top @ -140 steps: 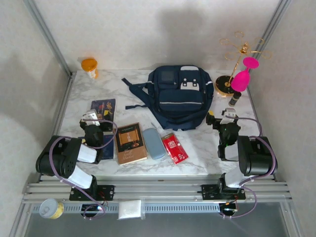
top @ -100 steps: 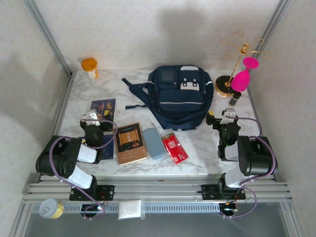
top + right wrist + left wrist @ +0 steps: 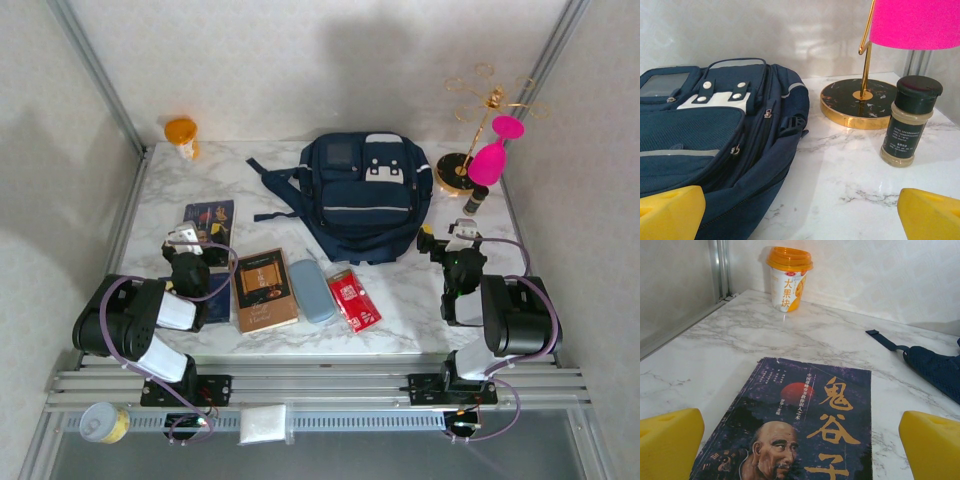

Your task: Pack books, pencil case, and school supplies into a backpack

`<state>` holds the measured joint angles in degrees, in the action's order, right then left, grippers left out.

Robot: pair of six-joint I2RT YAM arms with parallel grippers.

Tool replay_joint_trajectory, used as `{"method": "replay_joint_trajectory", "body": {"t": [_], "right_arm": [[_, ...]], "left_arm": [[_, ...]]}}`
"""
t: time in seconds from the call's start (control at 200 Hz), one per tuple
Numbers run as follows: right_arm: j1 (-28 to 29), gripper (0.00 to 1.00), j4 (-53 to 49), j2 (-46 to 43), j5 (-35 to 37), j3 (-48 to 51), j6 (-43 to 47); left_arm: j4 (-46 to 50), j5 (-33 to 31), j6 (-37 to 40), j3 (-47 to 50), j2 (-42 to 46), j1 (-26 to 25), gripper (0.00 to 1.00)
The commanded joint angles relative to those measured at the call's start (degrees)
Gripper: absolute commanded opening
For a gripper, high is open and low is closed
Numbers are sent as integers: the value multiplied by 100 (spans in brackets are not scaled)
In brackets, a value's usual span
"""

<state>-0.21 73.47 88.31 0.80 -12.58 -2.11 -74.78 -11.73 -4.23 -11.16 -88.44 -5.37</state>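
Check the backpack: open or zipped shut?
Shut, as far as visible. The backpack lies flat, front up, no compartment gaping in the top view; the right wrist view shows its pocket zips closed. Rear edge: cannot tell.

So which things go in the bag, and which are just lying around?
For packing: backpack, tan book, navy book, pencil case, red packet.
Just lying about: orange cup, gold stand, pink thing, spice jar.

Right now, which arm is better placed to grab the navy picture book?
Left. The left gripper, open, sits at the near edge of the navy book; the right gripper, also open, faces the backpack, far from that book.
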Motion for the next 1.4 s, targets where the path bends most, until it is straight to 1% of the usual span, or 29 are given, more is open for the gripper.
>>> {"method": "replay_joint_trajectory", "body": {"t": [0.0,0.726,0.816,0.911,1.021,1.086,1.197,1.302,1.357,1.392], "right_arm": [[36,99,118,41,32,27,88],[33,99,126,28,26,36,88],[38,99,81,-29,60,37,71],[31,99,-162,-307,230,27,3],[33,99,-677,-688,402,-53,-88],[23,99,-1404,-994,553,-232,-292],[6,99,-2612,-1392,590,-735,-662],[-12,99,-3410,-1720,475,-1016,-1038],[-28,99,-3846,-1959,533,-1126,-1613],[-27,99,-4385,-2142,705,-1251,-2233]], "left_arm": [[-80,56,68,-117,5,53,99],[-107,56,80,-97,20,53,99],[4,113,97,-106,158,48,99],[212,149,107,-88,463,44,99],[971,118,26,-205,1078,52,99],[1577,162,-99,-317,1462,53,99],[2433,111,-658,-526,2139,62,99],[3401,-33,-1450,-856,2690,77,99],[4040,-269,-2108,-1076,2931,88,99],[4570,-506,-2549,-1231,3068,88,99]]}}
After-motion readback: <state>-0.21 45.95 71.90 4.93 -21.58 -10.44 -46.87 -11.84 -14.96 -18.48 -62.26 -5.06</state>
